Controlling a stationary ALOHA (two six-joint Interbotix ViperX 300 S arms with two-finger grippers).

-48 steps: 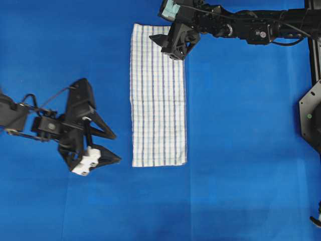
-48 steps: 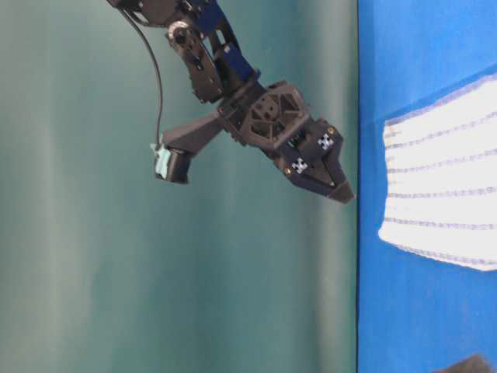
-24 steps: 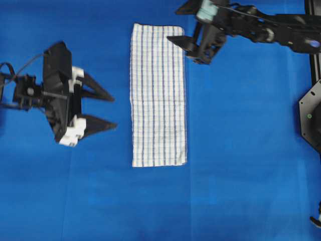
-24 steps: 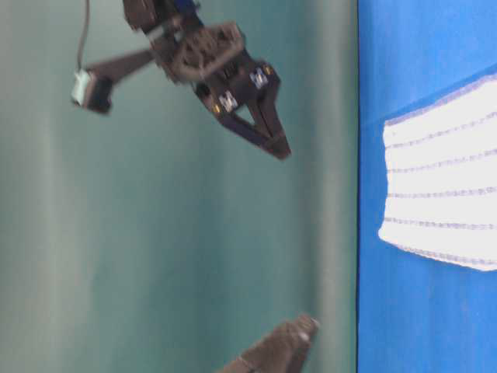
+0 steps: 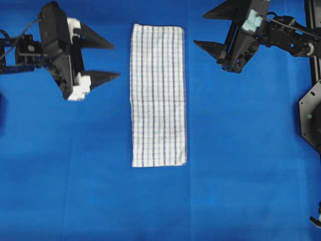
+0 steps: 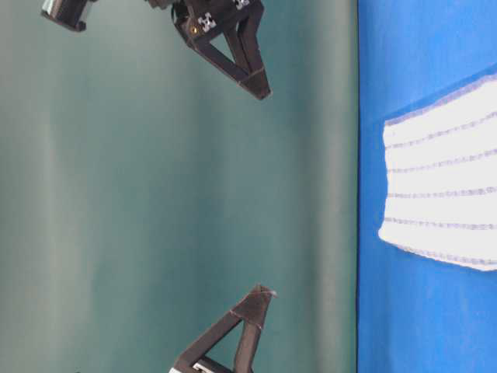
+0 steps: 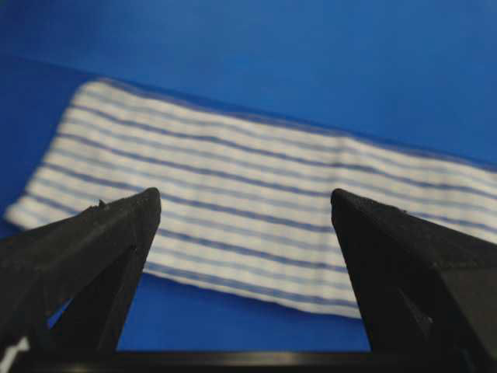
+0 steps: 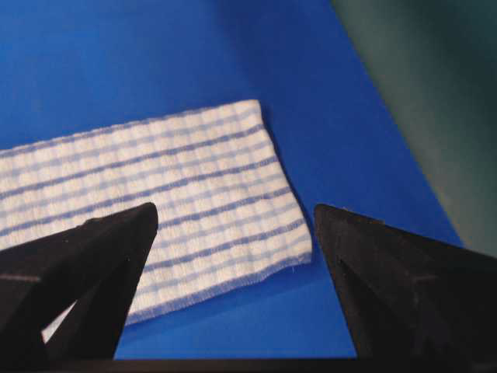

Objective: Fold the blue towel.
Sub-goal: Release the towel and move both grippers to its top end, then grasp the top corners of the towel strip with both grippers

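Left gripper [image 5: 111, 59], right gripper [image 5: 206, 29] open, flanking blue towel [image 5: 158, 94], apart.

No words, numbers or brand names can be read anywhere. The only markings are small square black-and-white checker-like tags [image 6: 207, 21] on the black plastic body of the upper gripper [image 6: 225, 39] in the table-level view; their pattern is too small to make out.
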